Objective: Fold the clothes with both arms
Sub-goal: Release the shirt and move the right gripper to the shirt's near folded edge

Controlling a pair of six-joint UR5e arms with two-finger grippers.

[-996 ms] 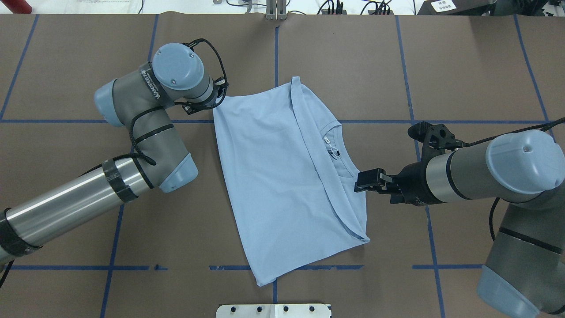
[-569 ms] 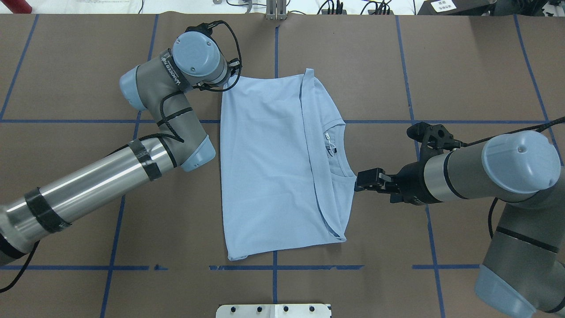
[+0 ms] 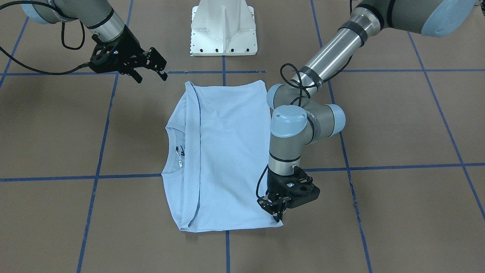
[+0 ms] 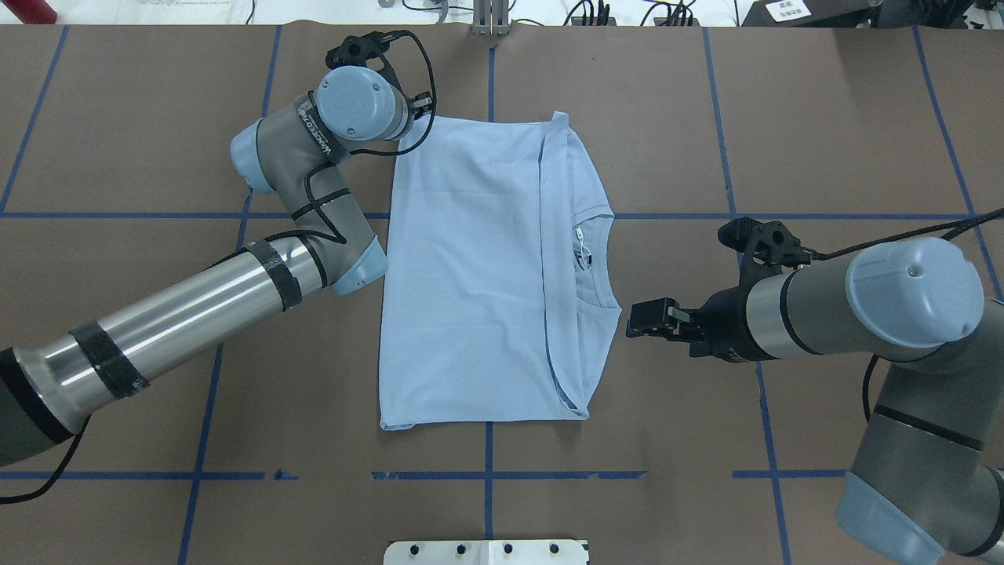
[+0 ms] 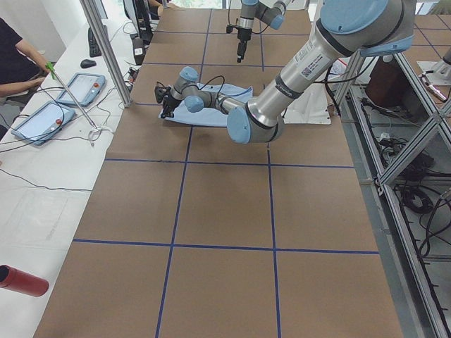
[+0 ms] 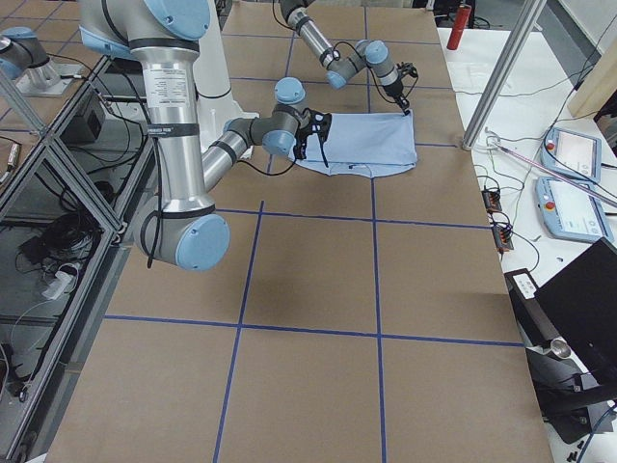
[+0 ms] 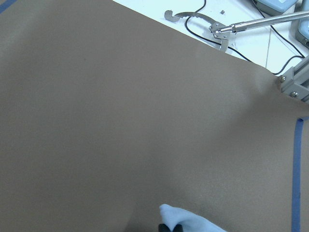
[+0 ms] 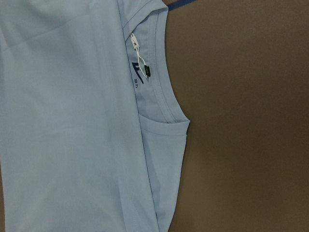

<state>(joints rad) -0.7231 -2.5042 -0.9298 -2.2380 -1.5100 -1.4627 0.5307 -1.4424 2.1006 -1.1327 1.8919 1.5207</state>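
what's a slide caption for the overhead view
Left gripper pinches the folded T-shirt at its far corner; open right gripper hovers nearby.

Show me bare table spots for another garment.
Free: brown paper-covered table beyond the black two-finger right gripper, and the far-left corner outside the silver left arm. Crowded: beside the light blue T-shirt, where the left gripper pinches its corner and the right hovers.

Left gripper [image 3: 279,214] fingers at T-shirt [image 4: 471,275] corner: hidden under wrist overhead, cropped in wrist view.
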